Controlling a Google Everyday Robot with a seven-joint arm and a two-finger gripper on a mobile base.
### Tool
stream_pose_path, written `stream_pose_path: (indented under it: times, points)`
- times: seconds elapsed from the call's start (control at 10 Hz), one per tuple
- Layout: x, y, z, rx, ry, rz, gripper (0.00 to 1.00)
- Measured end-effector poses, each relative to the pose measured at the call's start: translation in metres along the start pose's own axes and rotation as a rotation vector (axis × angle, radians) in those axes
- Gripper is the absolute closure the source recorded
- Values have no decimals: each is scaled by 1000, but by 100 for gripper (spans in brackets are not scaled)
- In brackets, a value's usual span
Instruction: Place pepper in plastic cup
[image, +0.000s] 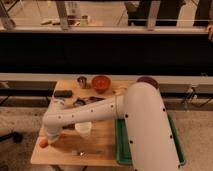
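Though seemingly at pickup, with gripper (48, 136) low at pepper (44, 143) on table (101, 148) edge, cannot tell its grip; next calls for lift over nearby plastic cup (83, 128).

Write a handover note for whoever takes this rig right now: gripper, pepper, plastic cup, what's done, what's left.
The gripper is low over the front-left corner of the table.
The pepper is at the gripper's tip by the table edge; held or not, cannot tell.
The plastic cup stands upright beside it, toward the table's middle.
Done: gripper is at the pepper.
Left: carry the pepper over and drop it in the plastic cup.
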Motion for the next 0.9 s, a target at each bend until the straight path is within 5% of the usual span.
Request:
stream_pose_path:
  times: [0.5, 0.9]
  points:
    - [0, 0, -26, -16, 28, 57, 98]
    - [3, -5, -43, -15, -82, 65, 98]
